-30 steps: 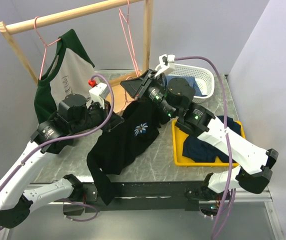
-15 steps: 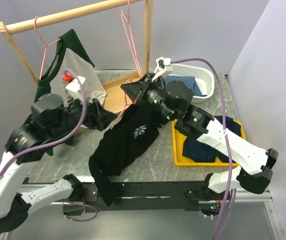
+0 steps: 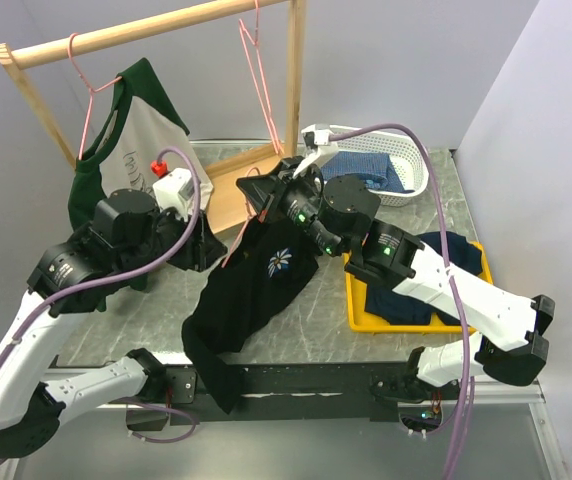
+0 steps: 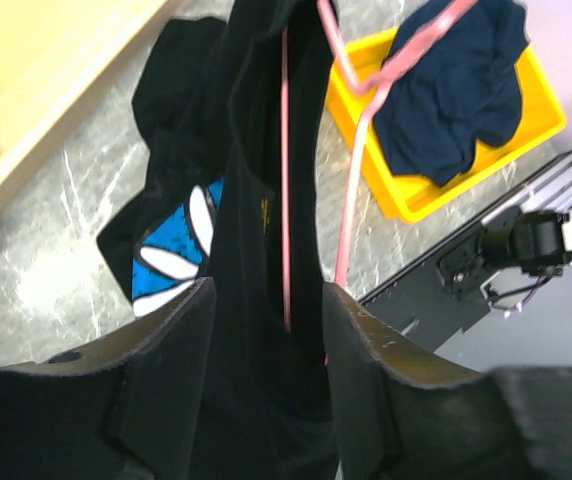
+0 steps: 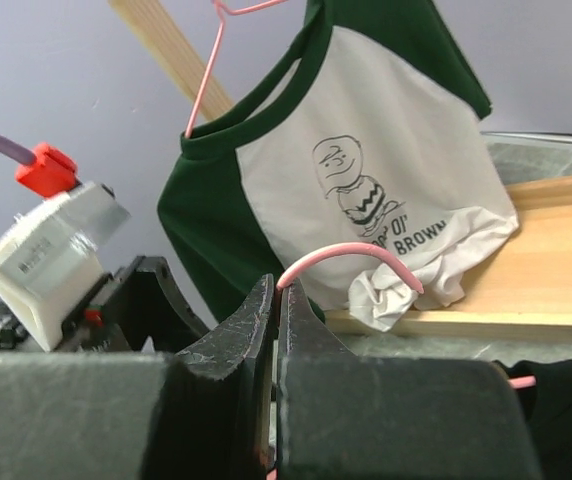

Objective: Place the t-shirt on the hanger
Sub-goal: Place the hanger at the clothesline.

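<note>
Two grippers are engaged with the task's things. The right gripper is seen with its fingers pressed together on the wire of the pink hanger, just below the curve of the hook. The left gripper is part open at a bunch of the black t-shirt; cloth fills the gap between its fingers, and one straight wire of the hanger is seen against that cloth.

With the arm bases taken as 6 o'clock in the top view, the t-shirt is found at the middle of the table. Its upper end is lifted toward the right gripper at 12 o'clock. Its lower end is draped over the near edge toward 7 o'clock, and its white flower print is turned upward.

At 11 o'clock a grey shirt with green sleeves is hung from the wooden rail. A spare pink hanger is hung further along that rail. At 1 o'clock a white basket is set. At 3 o'clock a navy garment is held in a yellow tray.
</note>
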